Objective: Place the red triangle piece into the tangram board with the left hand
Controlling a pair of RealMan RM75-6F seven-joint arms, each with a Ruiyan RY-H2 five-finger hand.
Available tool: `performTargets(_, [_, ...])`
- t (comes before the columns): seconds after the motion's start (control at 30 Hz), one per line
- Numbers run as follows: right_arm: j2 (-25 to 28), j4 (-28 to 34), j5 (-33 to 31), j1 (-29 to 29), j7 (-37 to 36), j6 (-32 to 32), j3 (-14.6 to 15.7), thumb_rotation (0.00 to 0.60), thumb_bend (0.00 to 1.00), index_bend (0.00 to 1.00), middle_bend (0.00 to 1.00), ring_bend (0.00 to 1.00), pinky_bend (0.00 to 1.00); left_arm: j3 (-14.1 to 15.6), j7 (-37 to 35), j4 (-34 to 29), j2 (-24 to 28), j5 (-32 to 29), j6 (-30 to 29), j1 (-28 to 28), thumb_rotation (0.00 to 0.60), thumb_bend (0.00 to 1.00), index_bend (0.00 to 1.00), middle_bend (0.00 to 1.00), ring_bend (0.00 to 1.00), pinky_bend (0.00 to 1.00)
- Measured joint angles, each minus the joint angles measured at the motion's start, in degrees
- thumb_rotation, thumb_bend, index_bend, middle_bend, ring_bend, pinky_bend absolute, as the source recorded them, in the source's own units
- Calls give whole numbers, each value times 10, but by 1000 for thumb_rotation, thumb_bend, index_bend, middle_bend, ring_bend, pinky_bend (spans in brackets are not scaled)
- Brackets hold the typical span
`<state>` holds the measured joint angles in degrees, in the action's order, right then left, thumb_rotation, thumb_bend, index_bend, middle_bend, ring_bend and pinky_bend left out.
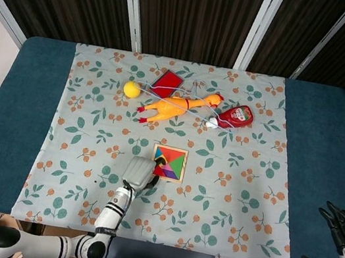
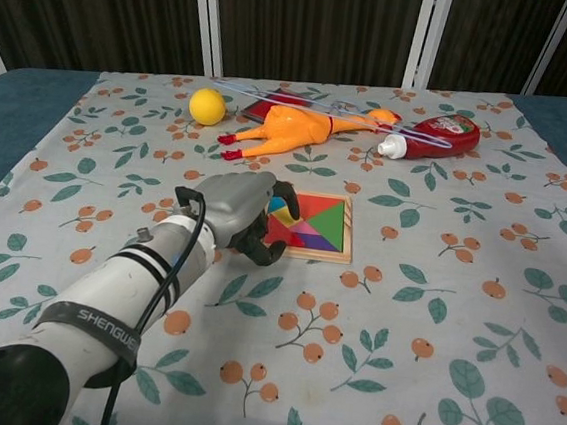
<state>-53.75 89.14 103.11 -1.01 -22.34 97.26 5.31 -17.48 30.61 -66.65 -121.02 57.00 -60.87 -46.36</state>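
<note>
- The left hand (image 2: 241, 208) is seen at the board's (image 2: 312, 225) near-left corner, fingers curled down over it; whether anything is held cannot be told.
- The red triangle (image 2: 280, 230) is seen in the board, partly hidden by those fingers.
- The right hand (image 1: 342, 229) is held off the table's right edge, fingers apart, holding nothing.

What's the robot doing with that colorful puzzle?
The robot's left hand is at the near left corner of the tangram board, its fingers curled down over that edge. It is there to put a red triangle piece into the board, but the hand hides that corner, so I cannot tell if the piece is in. The right hand waits off to the side, holding nothing. A rubber chicken, yellow ball and ketchup bottle lie further back.
</note>
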Motion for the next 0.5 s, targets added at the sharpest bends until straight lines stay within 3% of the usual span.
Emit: performTargets(0.5, [0, 0, 0, -1, 2, 1, 0, 600, 294, 0, 6, 0, 0, 13, 20, -26, 12, -6, 0, 9, 600, 432, 370, 1000, 1000, 1000])
